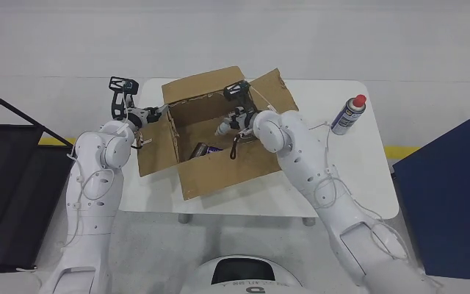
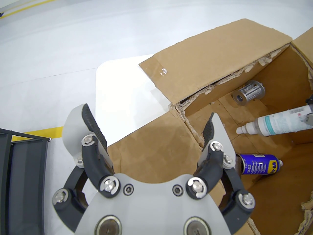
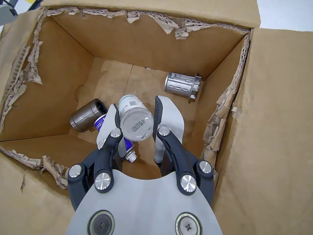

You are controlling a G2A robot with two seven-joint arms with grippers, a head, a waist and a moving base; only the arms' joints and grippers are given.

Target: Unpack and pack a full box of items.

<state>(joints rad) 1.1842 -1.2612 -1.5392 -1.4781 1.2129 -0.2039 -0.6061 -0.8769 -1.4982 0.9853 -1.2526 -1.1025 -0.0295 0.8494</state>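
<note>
Inside box (image 3: 146,40), right claw (image 3: 136,103) grips bottle (image 3: 137,124)

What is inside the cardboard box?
Inside the box are a white bottle held by the right gripper, a blue spray can, a slotted metal part and a smooth metal cylinder. The gripper hides some floor.

Bright, even light — soft shadows inside the box (image 3: 73,79), wrist views bowed at the edges.

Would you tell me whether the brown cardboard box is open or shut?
Open: the brown cardboard box has its flaps spread outward, and a ribbed metal cylinder lies on its floor.
</note>
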